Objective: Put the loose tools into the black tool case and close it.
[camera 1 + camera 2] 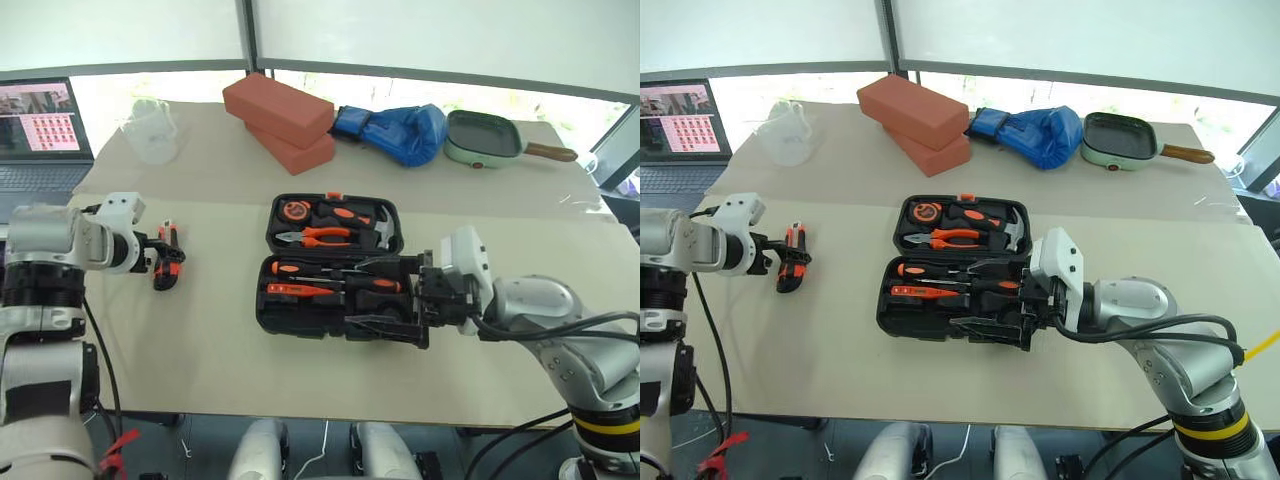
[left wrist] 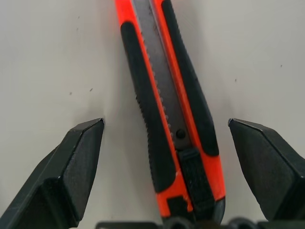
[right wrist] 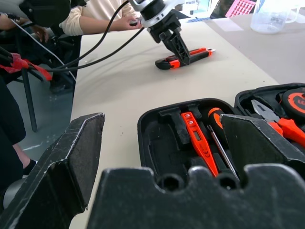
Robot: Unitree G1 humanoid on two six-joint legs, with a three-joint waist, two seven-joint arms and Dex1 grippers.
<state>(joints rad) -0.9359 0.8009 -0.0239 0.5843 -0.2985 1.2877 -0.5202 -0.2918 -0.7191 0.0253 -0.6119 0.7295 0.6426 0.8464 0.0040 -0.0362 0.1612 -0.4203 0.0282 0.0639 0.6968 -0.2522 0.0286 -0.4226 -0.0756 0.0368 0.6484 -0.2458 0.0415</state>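
1. While the utility knife (image 2: 169,119) lay on the table (image 1: 200,330), well left of the open black tool case (image 1: 335,270), I had the left gripper (image 2: 167,129) spread, straddling it.
2. I judged it light, stiff, rubber-gripped: pinch mid-handle.
3. The right gripper (image 3: 162,138) gaped empty beside the case.

A broad table (image 1: 230,370) covered in beige sheeting is seen across the middle of the head views. At 12 o'clock, bright windows (image 1: 430,35) split by a dark upright frame (image 1: 246,35) are set behind it. At 10 o'clock an open laptop (image 1: 40,125) is placed. Grey floor (image 1: 200,450) is glimpsed at 6 o'clock.
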